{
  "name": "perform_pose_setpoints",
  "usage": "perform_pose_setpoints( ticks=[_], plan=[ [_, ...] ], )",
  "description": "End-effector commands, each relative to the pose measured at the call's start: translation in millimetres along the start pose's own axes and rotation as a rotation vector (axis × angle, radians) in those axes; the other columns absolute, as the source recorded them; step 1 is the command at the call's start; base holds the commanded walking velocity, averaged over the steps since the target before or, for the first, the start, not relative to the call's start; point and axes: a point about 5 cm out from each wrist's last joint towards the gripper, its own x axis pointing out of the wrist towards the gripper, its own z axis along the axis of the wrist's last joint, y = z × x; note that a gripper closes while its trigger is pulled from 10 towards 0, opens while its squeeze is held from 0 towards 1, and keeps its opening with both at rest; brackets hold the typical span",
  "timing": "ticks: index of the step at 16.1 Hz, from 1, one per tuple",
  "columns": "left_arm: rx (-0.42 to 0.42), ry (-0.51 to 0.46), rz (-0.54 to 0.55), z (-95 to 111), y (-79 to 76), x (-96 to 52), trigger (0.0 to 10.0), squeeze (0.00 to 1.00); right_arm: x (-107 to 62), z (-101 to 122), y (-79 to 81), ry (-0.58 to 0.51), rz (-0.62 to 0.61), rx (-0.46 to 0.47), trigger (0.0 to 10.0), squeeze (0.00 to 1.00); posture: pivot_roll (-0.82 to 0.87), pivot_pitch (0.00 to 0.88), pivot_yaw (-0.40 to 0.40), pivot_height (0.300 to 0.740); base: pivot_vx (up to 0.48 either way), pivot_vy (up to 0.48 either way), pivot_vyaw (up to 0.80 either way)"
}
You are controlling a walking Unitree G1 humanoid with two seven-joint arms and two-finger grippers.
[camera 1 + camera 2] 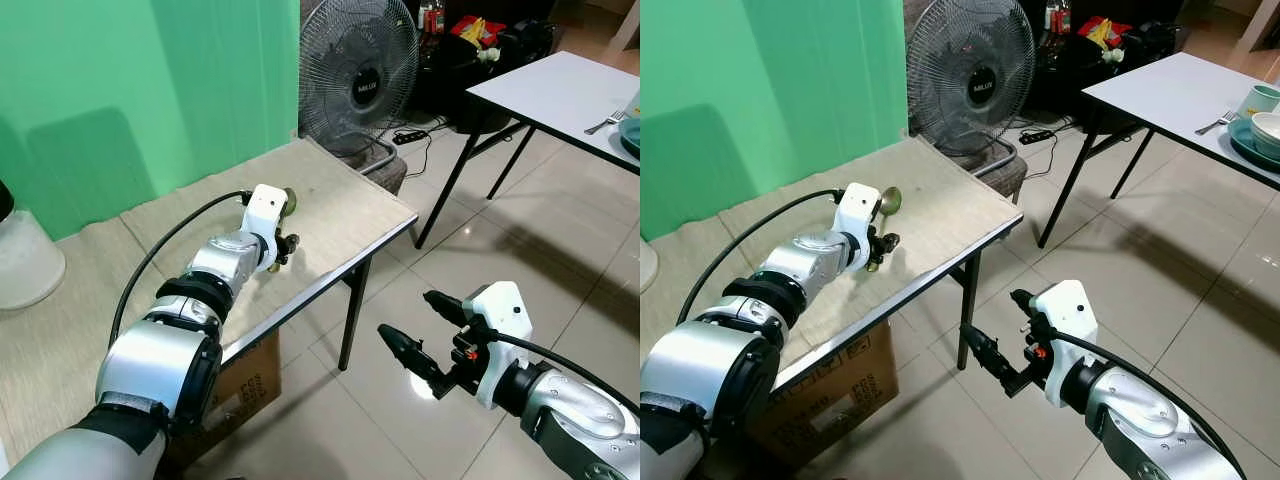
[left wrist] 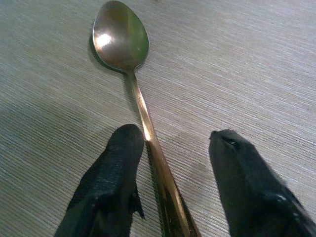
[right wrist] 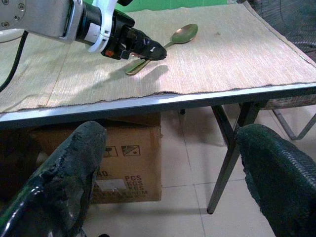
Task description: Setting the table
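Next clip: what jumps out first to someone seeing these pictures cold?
The left gripper, fingers open, reaches over a mat-covered table and straddles the handle of a gold spoon lying flat on the woven mat. The right gripper, also open, hangs out over the tiled floor beside that table. Behind stand a big floor fan and, far right, a white table with dishes.

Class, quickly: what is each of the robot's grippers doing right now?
Left gripper: open, fingers on either side of the spoon handle on the table, not gripping it.
Right gripper: open, holding nothing, over the floor.
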Motion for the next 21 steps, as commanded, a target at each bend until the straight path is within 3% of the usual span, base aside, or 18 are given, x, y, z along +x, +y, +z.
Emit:
perform_pose_setpoints(
  ticks=[1, 16, 21],
  plan=[
    [0.003, -0.022, 0.002, 9, -1.7, 0.0, 0.0, 0.00, -1.6, 2, 2.2, 0.001, 0.004, -0.018, 10.0, 0.00, -0.23, 0.000, -0.003, 0.740, 0.000, 0.000, 0.00],
    [0.039, 0.049, 0.008, -9, -0.4, 1.0, 0.0, 0.00, -2.3, 2, 0.6, -0.007, -0.019, -0.036, 10.0, 0.00, -0.23, 0.000, 0.003, 0.740, 0.000, 0.000, 0.00],
    [0.027, 0.027, 0.031, -6, 3.5, 0.1, 0.0, 0.00, -2.7, 1, -0.4, -0.012, -0.037, -0.039, 10.0, 0.00, -0.23, 0.000, 0.003, 0.740, 0.000, 0.000, 0.00]
  ],
)
